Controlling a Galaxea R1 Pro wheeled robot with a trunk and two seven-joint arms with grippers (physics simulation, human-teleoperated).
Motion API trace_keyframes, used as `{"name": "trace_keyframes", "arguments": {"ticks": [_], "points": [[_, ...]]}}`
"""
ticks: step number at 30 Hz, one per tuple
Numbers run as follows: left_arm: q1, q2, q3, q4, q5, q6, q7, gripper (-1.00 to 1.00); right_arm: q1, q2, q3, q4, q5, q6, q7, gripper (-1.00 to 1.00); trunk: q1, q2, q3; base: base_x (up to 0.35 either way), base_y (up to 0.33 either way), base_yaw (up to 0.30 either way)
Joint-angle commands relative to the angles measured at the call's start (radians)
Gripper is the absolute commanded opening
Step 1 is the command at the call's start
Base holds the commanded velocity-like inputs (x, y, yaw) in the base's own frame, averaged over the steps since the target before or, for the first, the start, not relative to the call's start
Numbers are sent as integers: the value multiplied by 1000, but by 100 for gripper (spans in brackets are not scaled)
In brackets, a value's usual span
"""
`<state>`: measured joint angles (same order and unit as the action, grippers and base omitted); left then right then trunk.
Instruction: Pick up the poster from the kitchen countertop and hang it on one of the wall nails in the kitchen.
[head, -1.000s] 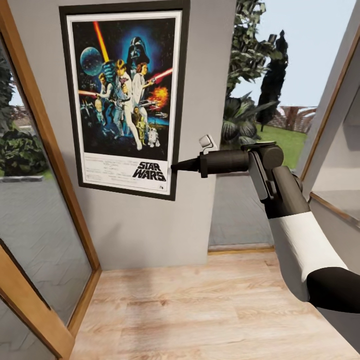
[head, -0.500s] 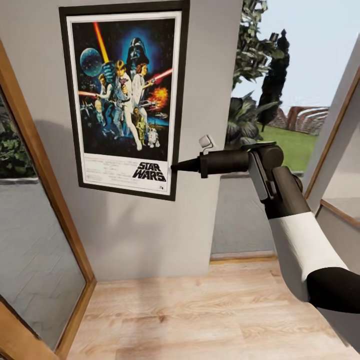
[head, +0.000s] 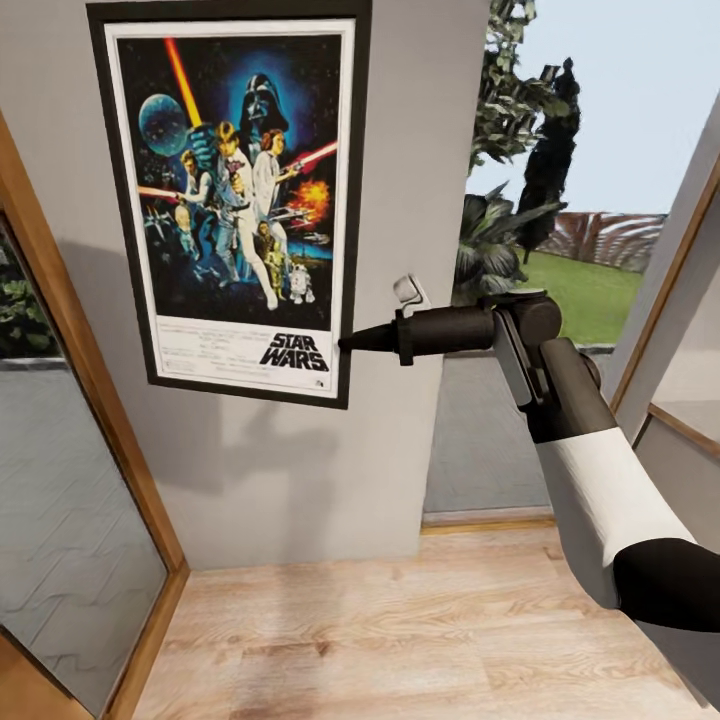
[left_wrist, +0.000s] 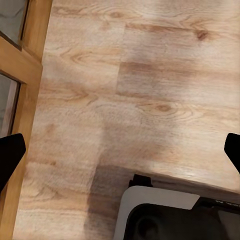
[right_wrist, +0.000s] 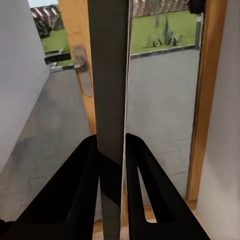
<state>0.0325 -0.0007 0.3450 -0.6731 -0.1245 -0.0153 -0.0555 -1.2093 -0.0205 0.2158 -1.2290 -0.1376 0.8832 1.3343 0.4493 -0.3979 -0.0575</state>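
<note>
against the grey wall (head: 300, 480) the poster (head: 235, 200) is up, edge pinched by right gripper (head: 345, 344); hanging on nail unconfirmed; left gripper (left_wrist: 120, 150) fingers spread, empty.

The black-framed Star Wars poster (head: 232, 200) reached the frame's upper edge, with the right gripper holding it in view. In the left wrist view, 2 black fingertips (left_wrist: 10, 155) were cropped at both side edges.
</note>
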Motion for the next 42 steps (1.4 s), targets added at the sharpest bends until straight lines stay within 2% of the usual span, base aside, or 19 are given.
{"name": "trace_keyframes", "arguments": {"ticks": [1, 20, 42], "points": [[0, -1, 5, -1, -10, -2, -6, 100, -1, -1, 2, 0, -6, 10, 3, -100, 1, -2, -2, 4, 0, 0], [0, -1, 5, -2, -10, -2, -6, 100, 19, -2, 2, 0, -2, -17, 9, -100, 1, -2, -2, 62, 0, 0], [0, -1, 5, -2, -10, -2, -6, 100, 19, -2, 2, 0, -1, -18, 9, -100, 1, -2, -2, 317, 0, 0]]}}
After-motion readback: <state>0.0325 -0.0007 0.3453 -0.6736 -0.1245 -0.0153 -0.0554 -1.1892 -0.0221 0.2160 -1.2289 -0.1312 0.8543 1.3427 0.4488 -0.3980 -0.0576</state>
